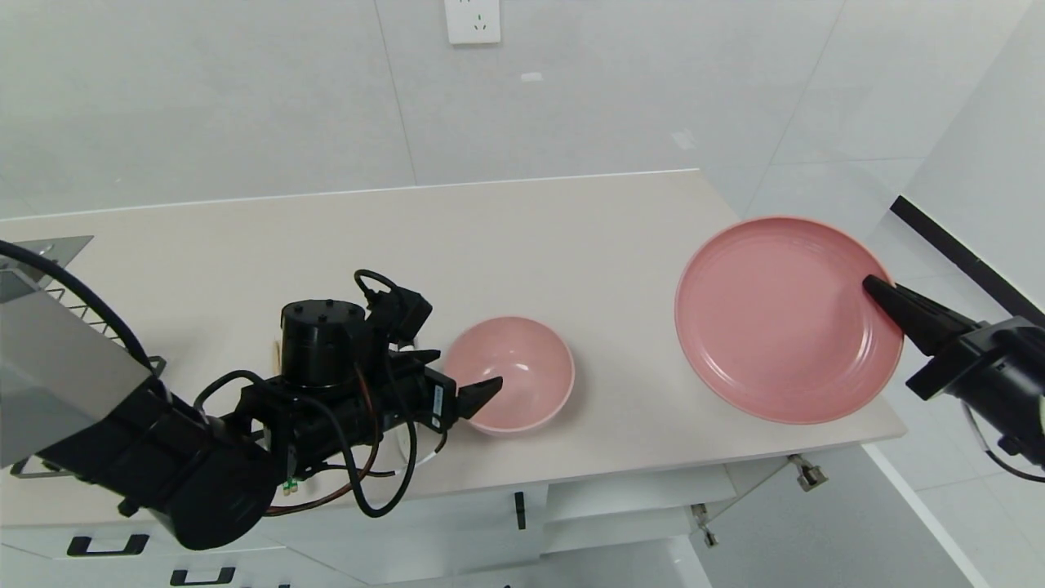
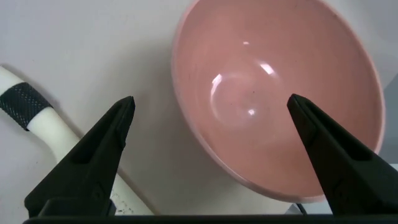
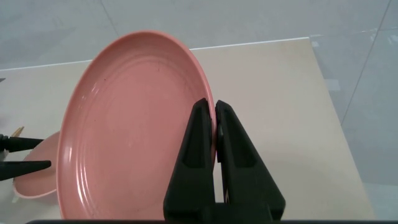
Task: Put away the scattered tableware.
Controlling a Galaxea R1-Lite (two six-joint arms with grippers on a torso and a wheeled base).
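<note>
Pink bowl (image 1: 522, 367), inside bare, sits with its rim between your left end effector's (image 2: 210, 99) open fingers; your right end effector (image 3: 211, 106) pinches the pink plate's (image 3: 130, 124) rim.

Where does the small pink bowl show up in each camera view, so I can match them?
Head view: small pink bowl at the front middle of the cream counter, at the open left gripper.
Left wrist view: bowl with its rim between that gripper's spread fingers.
Right wrist view: bowl peeking past the round pink plate.
Shared landmark: the left gripper.
</note>
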